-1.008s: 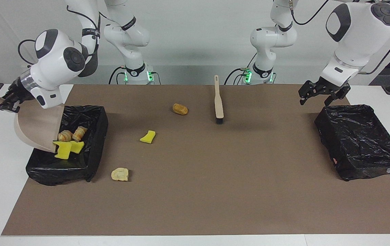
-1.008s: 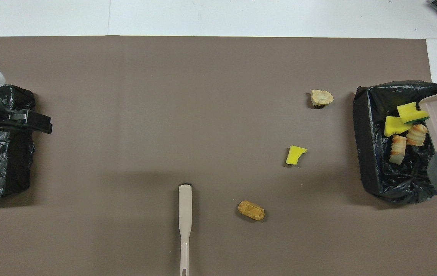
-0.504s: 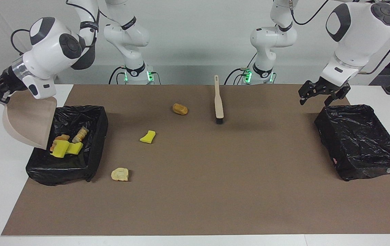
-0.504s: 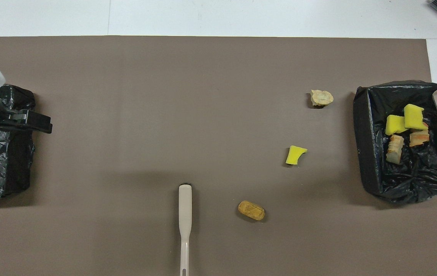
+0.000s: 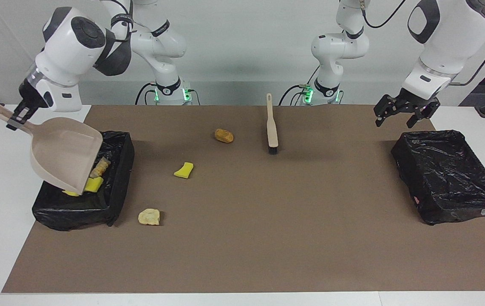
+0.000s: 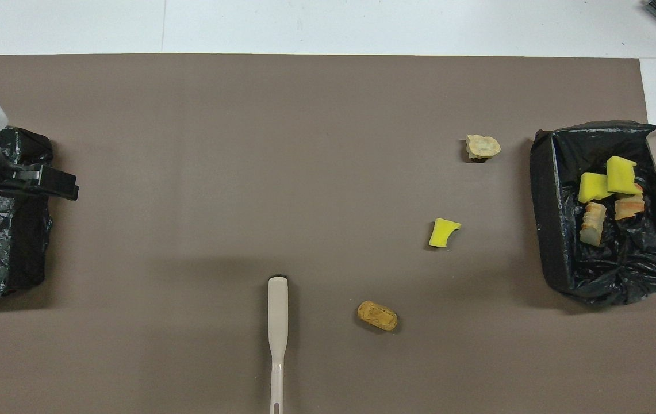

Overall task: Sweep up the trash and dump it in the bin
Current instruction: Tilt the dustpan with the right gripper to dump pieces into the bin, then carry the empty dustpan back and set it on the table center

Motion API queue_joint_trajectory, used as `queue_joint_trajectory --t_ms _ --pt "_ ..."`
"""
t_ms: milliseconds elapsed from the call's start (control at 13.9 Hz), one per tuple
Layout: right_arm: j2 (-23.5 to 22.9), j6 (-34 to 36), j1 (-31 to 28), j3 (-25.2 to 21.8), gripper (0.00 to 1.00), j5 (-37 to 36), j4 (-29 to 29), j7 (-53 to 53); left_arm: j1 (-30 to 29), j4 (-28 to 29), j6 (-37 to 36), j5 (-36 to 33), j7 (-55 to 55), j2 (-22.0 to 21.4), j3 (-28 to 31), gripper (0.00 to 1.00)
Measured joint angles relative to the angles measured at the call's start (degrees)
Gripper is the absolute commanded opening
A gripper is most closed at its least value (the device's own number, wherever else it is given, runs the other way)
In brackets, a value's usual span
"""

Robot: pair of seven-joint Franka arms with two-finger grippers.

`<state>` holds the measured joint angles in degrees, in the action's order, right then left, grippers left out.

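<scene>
Overhead view shows four trash pieces (image 6: 608, 192) in the lined bin (image 6: 557, 230) at my right arm's end; three loose pieces (image 5: 183, 170) lie on the mat beside it; my right gripper (image 5: 18, 117) is clamped on the dustpan (image 5: 66, 155) handle, tilting it mouth-down over that bin so it empties; my left gripper (image 5: 400, 112) waits spread apart over the other bin (image 5: 450, 178); the brush (image 5: 272, 127) lies nearer my bases, ready.

Open mat mid-table, clutter toward my right gripper

From my right gripper (image 5: 18, 117), its dustpan (image 5: 66, 155) blocks the bin (image 5: 117, 199) below; beside it three trash pieces (image 5: 183, 170) and the brush (image 5: 272, 127) interrupt otherwise free mat (image 5: 268, 233).
</scene>
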<state>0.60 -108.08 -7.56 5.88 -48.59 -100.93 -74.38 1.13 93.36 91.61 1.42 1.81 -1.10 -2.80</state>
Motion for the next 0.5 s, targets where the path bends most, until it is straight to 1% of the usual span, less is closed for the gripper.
queue_joint_trajectory --t_ms 144,288,504 --pt "-0.40 0.13 2.92 0.21 0.00 6.69 0.63 8.44 -0.16 -0.72 -3.80 0.00 0.02 -1.20 0.56 1.00" --pt "-1.17 1.54 6.17 0.30 0.00 12.85 1.92 18.20 -0.20 -0.92 -5.98 0.00 0.01 -3.24 0.72 1.00" --pt "-4.20 5.70 12.36 0.41 0.00 18.12 5.17 34.56 -0.20 -0.28 -7.99 0.00 0.01 -5.31 0.70 1.00"
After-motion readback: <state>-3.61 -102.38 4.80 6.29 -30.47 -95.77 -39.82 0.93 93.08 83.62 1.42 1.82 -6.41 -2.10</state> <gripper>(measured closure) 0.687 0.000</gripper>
